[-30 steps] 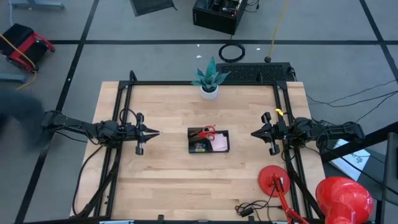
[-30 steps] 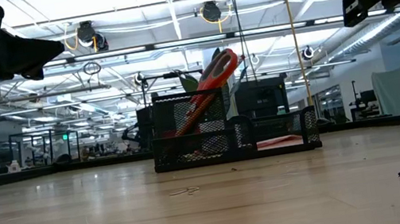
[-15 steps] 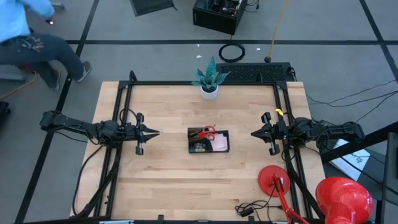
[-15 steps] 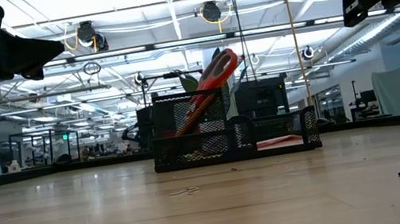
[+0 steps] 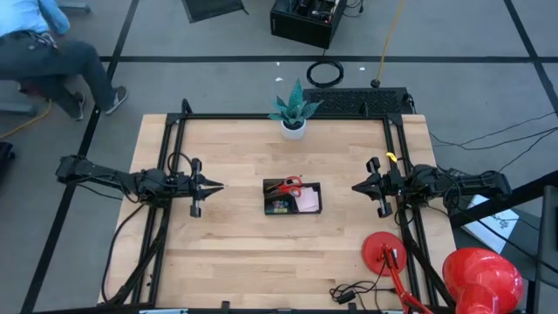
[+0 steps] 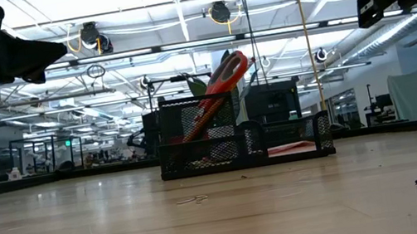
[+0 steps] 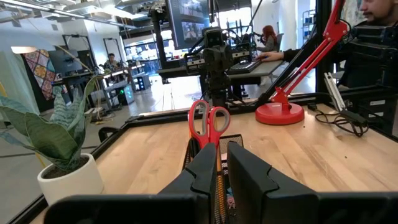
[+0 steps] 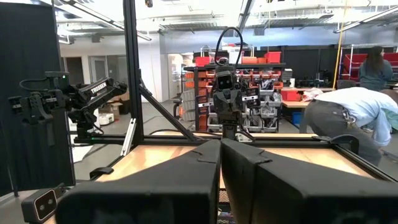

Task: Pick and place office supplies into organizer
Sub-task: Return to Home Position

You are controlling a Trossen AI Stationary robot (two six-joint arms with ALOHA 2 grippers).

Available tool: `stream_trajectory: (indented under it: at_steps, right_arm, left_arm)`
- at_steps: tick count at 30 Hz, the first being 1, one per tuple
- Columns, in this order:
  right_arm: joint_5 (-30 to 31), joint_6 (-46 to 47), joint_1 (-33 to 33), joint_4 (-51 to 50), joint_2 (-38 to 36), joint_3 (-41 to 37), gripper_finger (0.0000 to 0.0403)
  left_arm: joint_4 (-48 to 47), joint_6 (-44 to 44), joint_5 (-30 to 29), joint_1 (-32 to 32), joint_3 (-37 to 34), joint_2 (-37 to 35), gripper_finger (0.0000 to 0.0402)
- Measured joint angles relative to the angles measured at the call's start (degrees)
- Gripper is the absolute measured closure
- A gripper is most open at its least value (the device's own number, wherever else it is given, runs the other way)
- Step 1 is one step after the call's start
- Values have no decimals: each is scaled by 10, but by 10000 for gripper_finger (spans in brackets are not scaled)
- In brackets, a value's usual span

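The black mesh organizer [image 5: 292, 208] stands at the table's middle. Red-handled scissors [image 5: 285, 185] stick into its taller compartment and lean there, handles up [image 6: 224, 75]. A pink sticky-note pad [image 5: 308, 201] lies in the low compartment, and small colourful items lie beside it. My left gripper [image 5: 220, 186] hangs slightly open above the table, left of the organizer, pointing level at it [image 7: 221, 152]. My right gripper [image 5: 354, 187] hangs shut to the organizer's right, facing it [image 8: 221, 146]. Neither one holds anything.
A potted plant [image 5: 294, 122] stands at the far middle edge. A red lamp's base [image 5: 384, 251] and head [image 5: 484, 275] sit at the near right, with cables [image 5: 353, 292] beside them. A small pale clip [image 6: 196, 199] lies on the wood nearer than the organizer. A person [image 5: 52, 48] is beyond the far left corner.
Both arms and the organizer have kept still. A person has moved across the floor beyond the table's far left corner.
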Motion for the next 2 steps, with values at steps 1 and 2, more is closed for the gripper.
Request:
stream_trajectory:
  at_steps: [1, 2]
  right_arm:
    - [0, 0, 0, 0, 0, 0, 394]
    - [0, 0, 0, 0, 0, 0, 394]
  left_arm:
    - [0, 0, 0, 0, 0, 0, 355]
    - [0, 0, 0, 0, 0, 0, 355]
